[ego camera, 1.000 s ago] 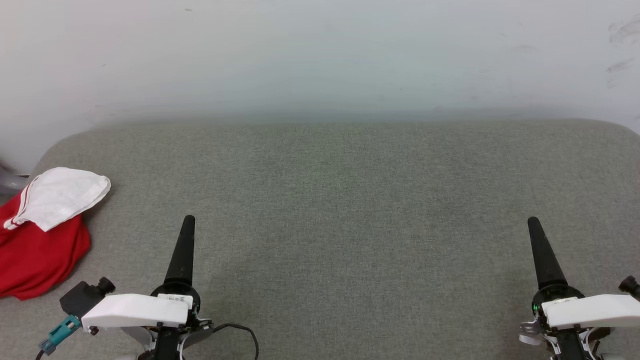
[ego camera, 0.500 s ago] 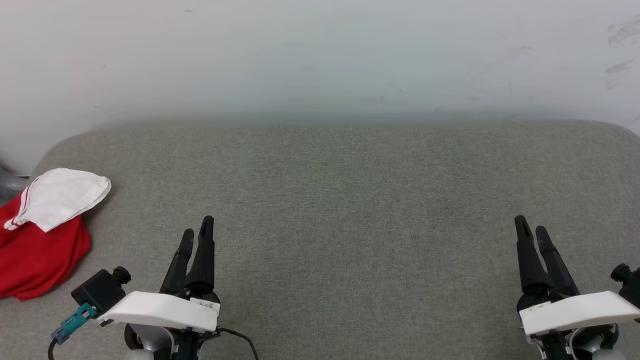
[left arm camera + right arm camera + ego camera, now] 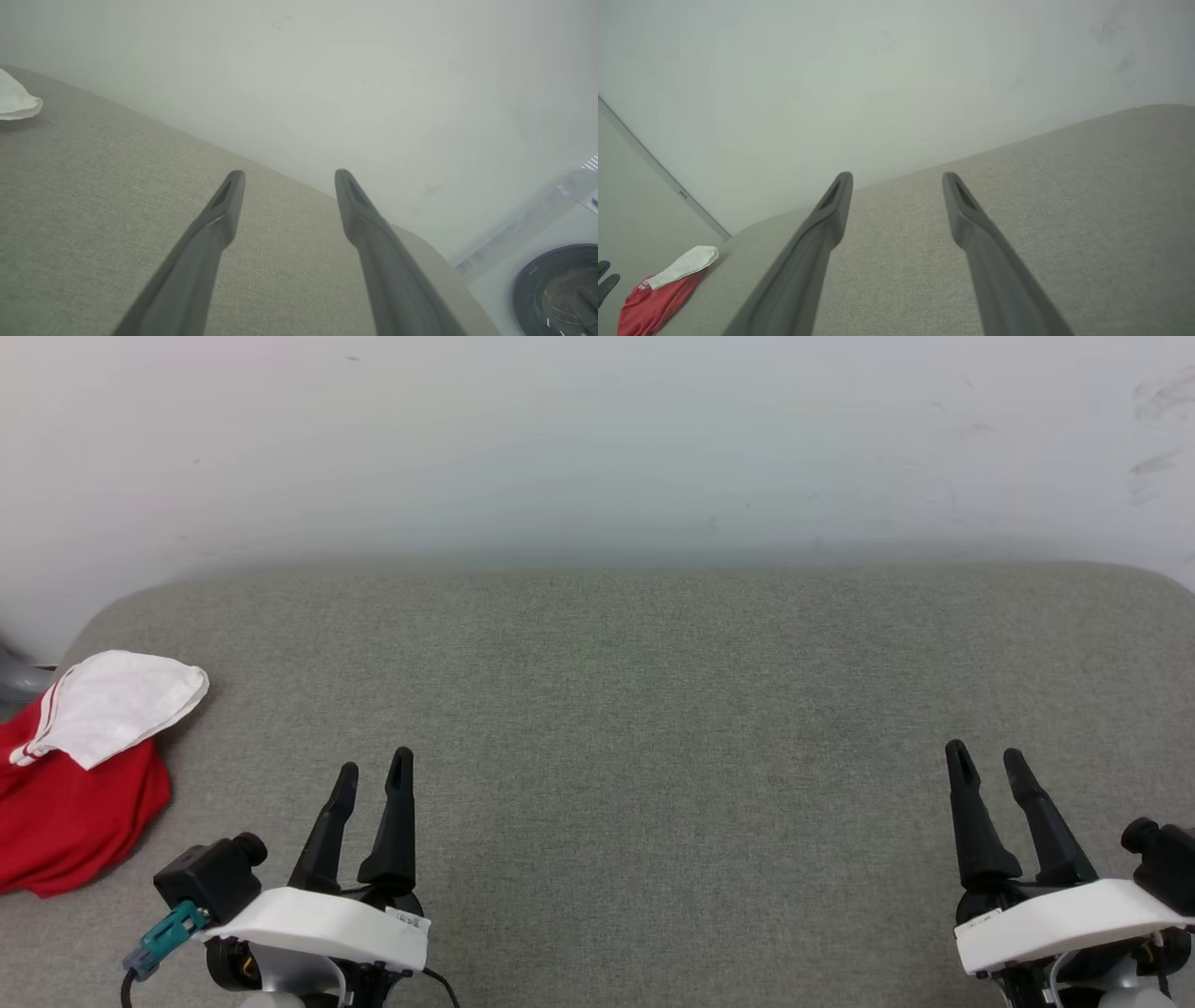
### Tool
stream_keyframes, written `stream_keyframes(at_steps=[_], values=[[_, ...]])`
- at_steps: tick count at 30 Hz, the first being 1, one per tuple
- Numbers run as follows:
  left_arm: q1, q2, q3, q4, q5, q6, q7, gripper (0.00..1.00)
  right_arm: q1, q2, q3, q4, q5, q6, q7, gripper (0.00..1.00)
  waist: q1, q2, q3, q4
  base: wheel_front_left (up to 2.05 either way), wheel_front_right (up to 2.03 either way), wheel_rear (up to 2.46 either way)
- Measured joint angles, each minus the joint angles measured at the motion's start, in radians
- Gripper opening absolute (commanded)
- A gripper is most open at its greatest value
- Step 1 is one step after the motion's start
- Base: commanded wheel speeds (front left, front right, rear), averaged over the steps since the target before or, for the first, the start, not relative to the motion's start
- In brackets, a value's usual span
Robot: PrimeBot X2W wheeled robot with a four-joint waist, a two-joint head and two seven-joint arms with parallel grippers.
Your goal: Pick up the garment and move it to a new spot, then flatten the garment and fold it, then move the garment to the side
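The garment [image 3: 79, 793] lies bunched at the left edge of the head view on the grey fabric surface [image 3: 635, 709], with a white sleeve [image 3: 117, 705] folded over its red body. The frame edge cuts off its left part, and its front is hidden in the folds. The left gripper [image 3: 375, 761] at lower left and the right gripper [image 3: 983, 749] at lower right are both released, fingers spread, holding nothing, well apart from the garment. In the left wrist view's lower right corner, a dark round object [image 3: 556, 284] is blurred and cut off.

Garment [image 3: 79, 803] on the cushion [image 3: 607, 709], far left (wall [image 3: 597, 448] behind).
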Motion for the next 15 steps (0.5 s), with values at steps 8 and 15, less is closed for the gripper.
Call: stream_keyframes(at_steps=[8,15], values=[[0.002,0.001,0.000,-0.002,0.101,0.000,-0.020,1.00,0.013,0.000,-0.005,-0.023,-0.096,0.000,0.009,1.00,0.0000,0.0000,-0.001,0.002,0.00,0.00,0.00],[0.005,0.001,-0.001,-0.001,0.176,0.000,-0.037,1.00,0.026,0.000,-0.007,-0.040,-0.172,0.000,0.014,1.00,0.0000,0.0000,-0.001,0.002,0.00,0.00,0.00]])
